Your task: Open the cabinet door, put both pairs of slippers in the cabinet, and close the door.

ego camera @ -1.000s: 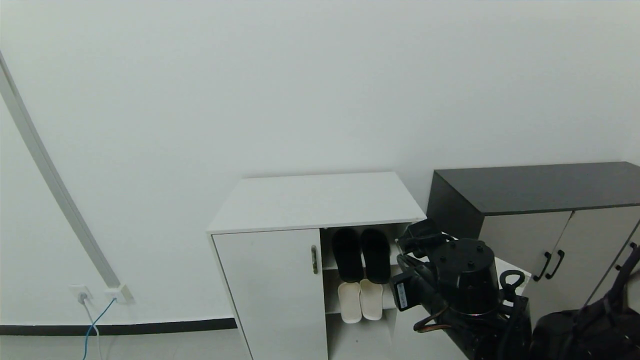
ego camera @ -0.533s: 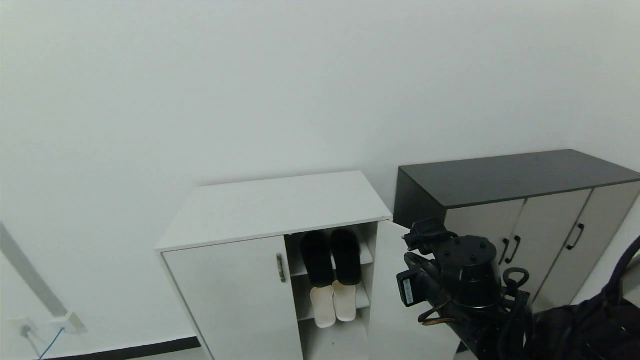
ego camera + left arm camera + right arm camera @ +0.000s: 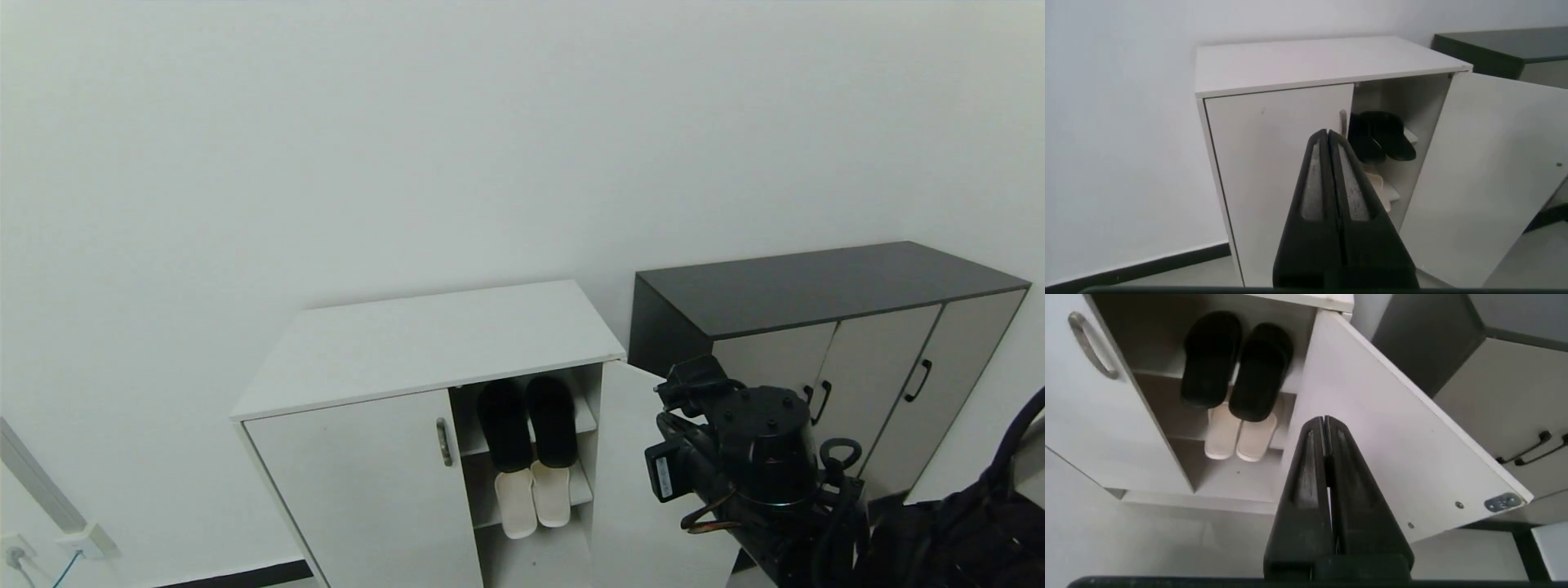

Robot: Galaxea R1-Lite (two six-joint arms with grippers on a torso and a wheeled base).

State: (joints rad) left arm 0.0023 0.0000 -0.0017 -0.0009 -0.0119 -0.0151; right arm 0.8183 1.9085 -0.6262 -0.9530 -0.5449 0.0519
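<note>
We find the white two-door cabinet (image 3: 424, 343) with its right-hand white door panel (image 3: 645, 498) swung wide out toward us. The left door (image 3: 367, 482), with its slim metal handle (image 3: 443, 442), is shut. Both pairs sit in the open half: the black rubber slippers (image 3: 528, 418) on the upper shelf, the cream slippers (image 3: 535, 498) on the shelf below. Each pair lies side by side, long axes running front to back, near ends overhanging the shelf's front edge.

We judge that only closing the door is left. The panel stands upright, long axis vertical, hinged at the cabinet's right edge, its free edge pointing out toward us. We expect a stiff, light board that swings easily. Its smooth inner face offers nothing to pinch, and any handle is out of sight on the outer face. So we would push flat on that outer face, near the free edge. The overhanging slipper ends might catch the door.

The right gripper (image 3: 1326, 429) hangs before the open compartment, jaws pressed together and empty. The left gripper (image 3: 1328, 143), likewise closed on nothing, faces the shut left door.
</note>
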